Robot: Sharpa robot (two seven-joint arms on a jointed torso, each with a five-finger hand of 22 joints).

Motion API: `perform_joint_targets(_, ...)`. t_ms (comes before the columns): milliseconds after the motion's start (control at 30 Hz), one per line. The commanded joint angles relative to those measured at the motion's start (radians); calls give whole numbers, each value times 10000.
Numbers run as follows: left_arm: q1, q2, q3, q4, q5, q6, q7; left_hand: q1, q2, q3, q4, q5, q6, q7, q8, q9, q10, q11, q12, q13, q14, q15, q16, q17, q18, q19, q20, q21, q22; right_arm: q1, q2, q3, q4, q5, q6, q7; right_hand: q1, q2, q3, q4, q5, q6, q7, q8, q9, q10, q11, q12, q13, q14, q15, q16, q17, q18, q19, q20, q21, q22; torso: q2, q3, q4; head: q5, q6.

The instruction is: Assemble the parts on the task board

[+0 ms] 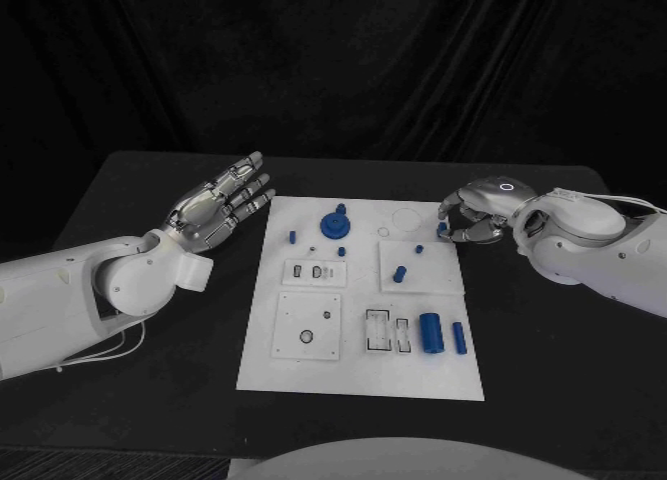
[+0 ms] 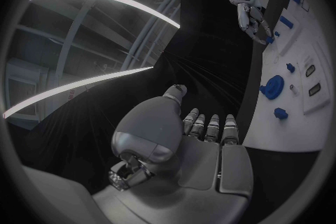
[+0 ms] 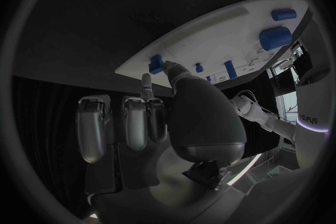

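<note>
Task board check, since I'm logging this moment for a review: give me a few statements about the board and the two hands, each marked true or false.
1. The left hand lies beside the task board, fingers spread, holding nothing. True.
2. The right hand hovers above the board's near edge. False: it is at the far right edge, fingertips at a small blue part.
3. The blue gear-like part sits in the board's far half. True.
4. The two blue cylinders lie off the board. False: they lie on it, near right.
</note>
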Motion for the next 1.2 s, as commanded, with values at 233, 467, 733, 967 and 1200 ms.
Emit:
perform_joint_targets(233, -1, -2, 7, 16, -81, 180, 79, -116, -2, -5, -84, 44, -16, 72, 24, 9, 1, 34, -7, -10, -4, 64, -36, -13, -25, 8, 66, -34, -7, -57, 45, 6, -48, -19, 120, -118, 183, 74, 146, -213, 474, 38, -83, 421, 320, 1060, 10, 26, 2632, 1040, 41, 26, 2635, -77, 1021, 32, 33, 2628, -5, -2, 12, -18, -25)
perform_joint_targets(467, -2, 9, 7, -2, -81, 206, 62, -116, -2, -5, -84, 44, -16, 72, 24, 9, 1, 34, -7, -10, -4, 64, -36, -13, -25, 8, 66, -34, -7, -92, 81, 6, -80, -19, 239, -130, 229, 100, 254, -334, 834, 107, -87, 591, 449, 1060, 4, 26, 2632, 1040, 33, 26, 2635, -77, 1021, 23, 33, 2628, -13, -6, 9, -2, -60)
perform_joint_targets(733, -4, 20, 7, -16, -82, 221, 60, -116, -2, -5, -84, 44, -16, 72, 24, 9, 1, 34, -7, -10, -4, 64, -36, -13, -25, 8, 66, -34, -7, -169, 106, 6, -99, -19, 105, -78, 305, 162, 383, -467, 995, 267, -87, 736, 537, 1060, 10, 26, 2632, 1040, 38, 26, 2635, -77, 1021, 25, 33, 2628, -12, 5, 8, 11, -62)
perform_joint_targets(967, -6, 17, 7, -24, -82, 224, 59, -116, -2, -5, -84, 44, -16, 72, 24, 9, 1, 34, -7, -10, -4, 64, -36, -13, -25, 8, 66, -34, -7, -201, 66, 7, -28, -19, -674, 88, 452, 355, 596, -680, 1016, 650, -149, 1000, 674, 1060, -25, 26, 2632, 1040, 25, 26, 2635, -77, 1021, 17, 33, 2628, -6, 14, 14, 15, -77)
perform_joint_targets(1200, -9, 3, 7, -33, -82, 233, 64, -132, 0, 6, -109, 50, -28, 72, 19, 7, 1, 35, -7, -10, -4, 66, -36, -13, -27, 8, 67, -34, -7, -198, -76, 8, 312, -19, -1613, 174, 496, 407, 685, -818, 1141, 908, -166, 1152, 748, 1060, -13, 26, 2632, 1040, 22, 26, 2635, -77, 1021, 10, 33, 2628, -3, 4, 8, 62, -80)
